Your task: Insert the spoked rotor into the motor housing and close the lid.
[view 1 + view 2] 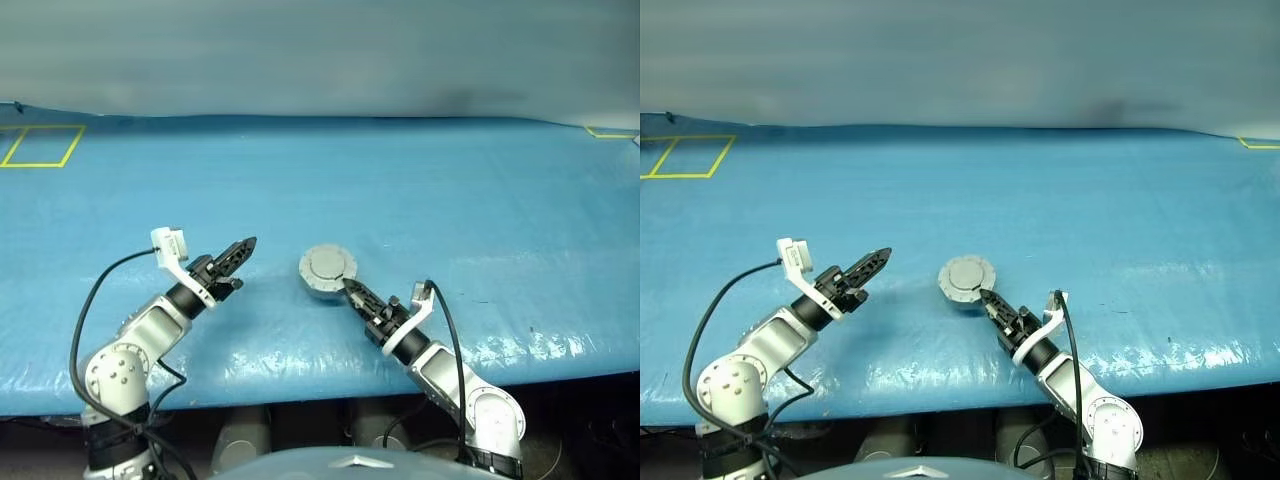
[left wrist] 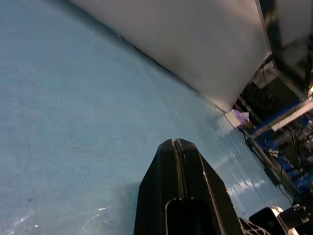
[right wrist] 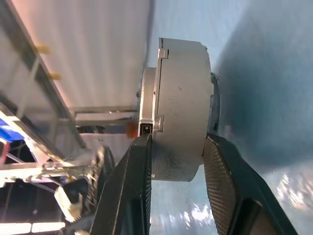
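The motor housing [image 1: 327,271], lid up, is sitting clamped in the right gripper [image 1: 352,289], left gripper [image 1: 243,250] pinched together, so I'd be releasing gently.

Blue tarp [image 1: 450,200] covering the table, yellow tape rectangle [image 1: 42,146] far left, yellow tape corner [image 1: 610,132] far right

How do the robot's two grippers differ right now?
The left gripper has its black fingers pressed shut with nothing between them; the right gripper is clamped on the closed round grey motor housing. The left gripper stands apart from the housing, over bare blue table cover; the right gripper touches it. Both point inward toward the housing.
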Robot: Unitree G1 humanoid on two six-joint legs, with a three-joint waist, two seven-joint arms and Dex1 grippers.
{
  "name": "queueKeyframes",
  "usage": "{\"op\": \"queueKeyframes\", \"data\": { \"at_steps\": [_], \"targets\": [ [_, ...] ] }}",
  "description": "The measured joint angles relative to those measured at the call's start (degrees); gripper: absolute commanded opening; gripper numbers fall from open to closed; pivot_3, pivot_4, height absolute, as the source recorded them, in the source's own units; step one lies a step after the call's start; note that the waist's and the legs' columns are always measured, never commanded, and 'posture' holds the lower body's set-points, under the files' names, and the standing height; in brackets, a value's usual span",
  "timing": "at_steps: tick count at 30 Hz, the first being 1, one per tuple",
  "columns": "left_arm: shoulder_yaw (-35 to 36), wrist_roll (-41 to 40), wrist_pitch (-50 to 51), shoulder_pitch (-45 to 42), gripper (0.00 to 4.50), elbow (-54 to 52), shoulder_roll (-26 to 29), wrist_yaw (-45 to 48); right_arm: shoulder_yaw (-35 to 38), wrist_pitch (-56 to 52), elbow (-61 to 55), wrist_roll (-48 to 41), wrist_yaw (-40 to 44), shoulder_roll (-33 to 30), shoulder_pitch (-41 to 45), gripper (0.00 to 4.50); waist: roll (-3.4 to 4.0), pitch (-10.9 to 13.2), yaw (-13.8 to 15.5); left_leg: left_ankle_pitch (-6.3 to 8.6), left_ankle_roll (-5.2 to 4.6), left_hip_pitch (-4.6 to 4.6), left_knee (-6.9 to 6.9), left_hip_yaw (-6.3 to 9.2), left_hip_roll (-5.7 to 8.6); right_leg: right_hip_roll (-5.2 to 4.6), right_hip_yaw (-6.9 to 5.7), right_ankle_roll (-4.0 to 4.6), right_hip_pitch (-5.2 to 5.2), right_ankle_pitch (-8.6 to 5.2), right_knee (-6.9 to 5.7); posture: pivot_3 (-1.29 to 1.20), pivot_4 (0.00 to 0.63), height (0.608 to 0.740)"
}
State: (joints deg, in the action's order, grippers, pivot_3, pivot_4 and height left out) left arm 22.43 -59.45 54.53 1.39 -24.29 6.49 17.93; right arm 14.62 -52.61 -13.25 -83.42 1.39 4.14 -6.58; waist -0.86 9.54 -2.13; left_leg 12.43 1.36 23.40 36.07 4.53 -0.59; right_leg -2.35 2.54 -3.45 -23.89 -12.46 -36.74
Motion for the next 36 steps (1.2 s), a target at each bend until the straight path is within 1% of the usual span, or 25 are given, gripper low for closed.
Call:
{"op": "queueKeyframes", "data": {
  "at_steps": [3,7,11,12,16,23,27,36],
  "targets": [
    [0.03,-6.68,-0.50,4.46,1.60,-0.71,-5.03,-3.89,-0.04,1.50,0.42,-1.57,-0.44,0.06,3.20,1.17,0.01,0.02,-0.03,0.00,0.00,0.01,0.00,0.00,0.00,0.01,0.00,0.00,-0.01,0.00,0.00,0.00,0.150,0.740],
    [-1.25,-14.99,-2.36,7.33,2.97,-0.65,-10.41,-8.49,-0.86,2.76,1.52,-1.98,-0.56,0.17,7.08,1.17,-0.01,0.05,0.05,0.00,0.00,0.07,0.03,0.05,0.01,0.03,-0.03,0.01,-0.04,0.00,-0.01,0.00,0.150,0.740],
    [-2.87,-19.59,-4.63,8.15,4.33,-0.53,-10.54,-10.80,-1.94,3.70,1.74,-1.98,-0.56,0.15,9.67,1.17,0.00,0.05,0.00,0.00,0.00,0.10,0.04,0.05,0.02,0.05,-0.01,0.01,-0.06,0.00,0.01,0.00,0.150,0.740],
    [-3.22,-20.68,-5.38,8.25,4.45,-0.49,-10.54,-10.92,-2.21,3.77,1.77,-1.98,-0.56,0.13,10.16,1.17,0.00,0.05,0.00,0.00,0.00,0.11,0.04,0.05,0.02,0.05,-0.01,0.02,-0.07,0.00,0.02,0.00,0.150,0.740],
    [-5.47,-23.92,-7.82,8.57,4.45,0.04,-10.40,-11.34,-4.14,3.62,1.76,-1.98,-0.55,0.11,10.71,1.17,0.00,0.05,-0.01,0.00,-0.01,0.11,0.04,0.06,0.02,0.05,-0.01,0.02,-0.07,0.01,0.03,0.00,0.150,0.740],
    [-8.60,-26.09,-10.57,9.04,4.45,4.04,-10.15,-11.37,-7.46,3.36,0.96,-3.60,-1.70,0.11,10.79,1.17,0.01,0.05,-0.04,0.00,-0.01,0.12,0.04,0.06,0.02,0.06,-0.01,0.03,-0.07,0.01,0.02,0.00,0.150,0.740],
    [-9.71,-26.83,-11.62,9.12,4.45,4.77,-10.04,-10.48,-9.97,3.16,-0.31,-5.14,-2.96,0.07,10.57,1.17,0.01,0.05,-0.07,0.00,-0.01,0.15,0.04,0.07,0.02,0.06,-0.01,0.03,-0.10,0.00,0.02,0.00,0.150,0.740],
    [-11.06,-27.26,-12.51,9.60,4.45,5.47,-9.00,-7.28,-13.33,3.33,-2.33,-7.86,-4.65,-1.17,7.21,1.17,0.01,0.05,-0.05,0.00,-0.01,0.15,0.05,0.07,0.02,0.06,-0.01,0.03,-0.10,0.00,0.03,0.00,0.150,0.740]
  ]
}}
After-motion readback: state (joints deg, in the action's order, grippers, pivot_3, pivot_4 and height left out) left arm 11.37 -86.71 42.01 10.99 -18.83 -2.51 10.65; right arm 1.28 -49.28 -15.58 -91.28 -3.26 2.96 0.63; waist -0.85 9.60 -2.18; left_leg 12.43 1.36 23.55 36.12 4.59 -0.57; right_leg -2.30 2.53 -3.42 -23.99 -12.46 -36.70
